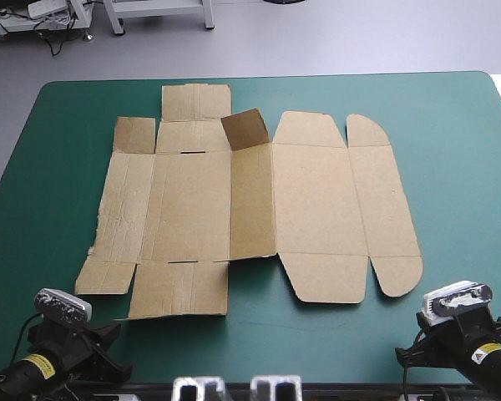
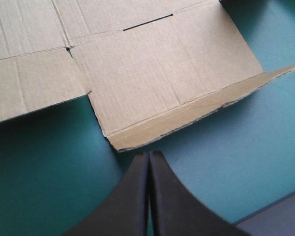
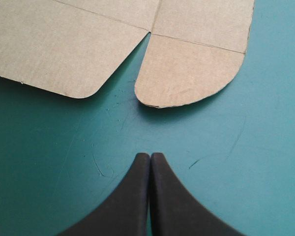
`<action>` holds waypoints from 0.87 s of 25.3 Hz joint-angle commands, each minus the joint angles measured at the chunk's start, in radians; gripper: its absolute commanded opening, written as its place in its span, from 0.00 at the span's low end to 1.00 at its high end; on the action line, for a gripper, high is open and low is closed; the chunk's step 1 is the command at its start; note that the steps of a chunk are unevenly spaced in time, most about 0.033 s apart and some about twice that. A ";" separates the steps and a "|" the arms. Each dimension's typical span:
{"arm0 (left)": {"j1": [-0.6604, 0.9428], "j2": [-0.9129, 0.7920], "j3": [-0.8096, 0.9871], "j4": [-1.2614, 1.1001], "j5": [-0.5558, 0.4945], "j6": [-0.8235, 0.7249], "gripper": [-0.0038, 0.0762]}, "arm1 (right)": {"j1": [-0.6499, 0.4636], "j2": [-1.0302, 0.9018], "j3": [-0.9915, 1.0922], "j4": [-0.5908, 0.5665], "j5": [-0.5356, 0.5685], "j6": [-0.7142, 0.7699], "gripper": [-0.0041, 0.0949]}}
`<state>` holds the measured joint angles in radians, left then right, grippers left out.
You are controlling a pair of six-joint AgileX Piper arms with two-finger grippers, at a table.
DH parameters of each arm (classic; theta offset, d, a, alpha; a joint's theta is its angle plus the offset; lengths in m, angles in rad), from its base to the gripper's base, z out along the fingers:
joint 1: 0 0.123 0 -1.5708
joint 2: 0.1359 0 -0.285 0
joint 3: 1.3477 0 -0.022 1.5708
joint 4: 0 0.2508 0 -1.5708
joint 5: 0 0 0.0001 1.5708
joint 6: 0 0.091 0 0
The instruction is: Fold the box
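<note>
While the left gripper [image 2: 148,156] and right gripper [image 3: 150,157] sit at the frame's lower corners, each pinched together on nothing, the box [image 1: 317,200] lies flat mid-frame beyond them, one small flap [image 1: 245,127] raised near the top. Nudging a flat edge would likely skid the sheet across the teal-green cover [image 1: 451,125].

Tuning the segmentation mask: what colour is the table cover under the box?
The cover is plain teal-green, clearest in the high view.
</note>
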<state>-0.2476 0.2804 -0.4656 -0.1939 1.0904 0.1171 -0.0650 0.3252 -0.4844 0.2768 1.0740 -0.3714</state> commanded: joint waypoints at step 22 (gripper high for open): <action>0.001 0.216 -0.405 0.087 -0.063 0.032 0.03 | 0.003 0.009 -0.022 0.024 -0.047 -0.008 0.02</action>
<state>-0.2476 0.3999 -0.7810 -0.1442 1.0862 0.1470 -0.0650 0.3252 -0.4844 0.2768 1.0740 -0.3714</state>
